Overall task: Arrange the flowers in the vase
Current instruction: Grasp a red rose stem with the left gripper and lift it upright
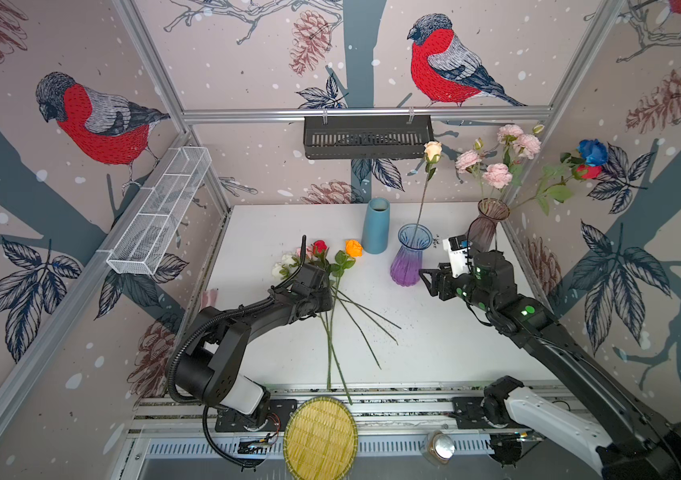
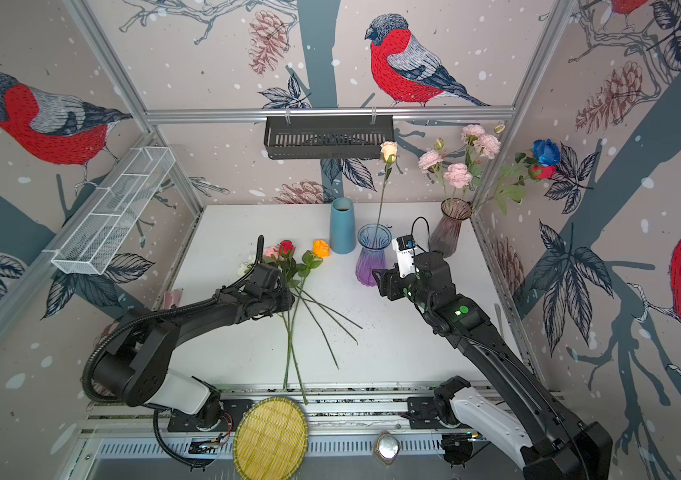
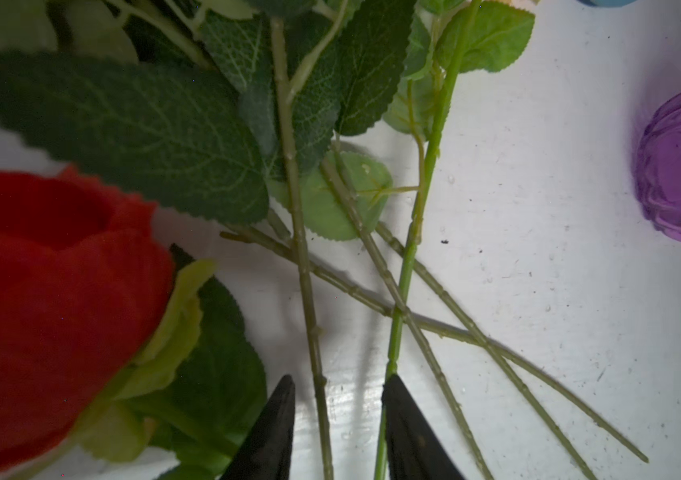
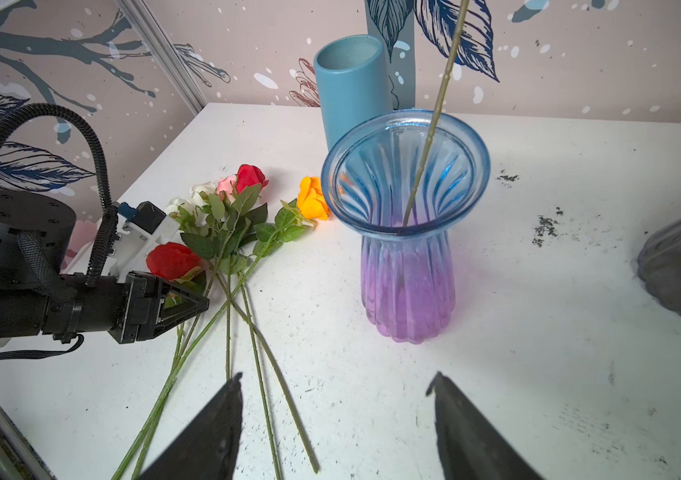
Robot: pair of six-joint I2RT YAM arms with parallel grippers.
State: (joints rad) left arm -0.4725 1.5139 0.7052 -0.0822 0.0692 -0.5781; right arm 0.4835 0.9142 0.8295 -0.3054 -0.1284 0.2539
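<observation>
Loosely, left end effector (image 3: 338, 386) straddles flowers (image 3: 39, 311); right end effector (image 4: 338, 382) gapes just beside vase (image 4: 407, 282).

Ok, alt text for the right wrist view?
A blue-purple glass vase holding one stem stands on a white table. Loose roses lie beside it, the left end effector at their stems; the right end effector hangs open.

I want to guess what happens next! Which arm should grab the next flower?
Left. The left gripper is down among the loose flowers, a stem between its jaws. The right gripper hangs open and empty beside the purple vase.
</observation>
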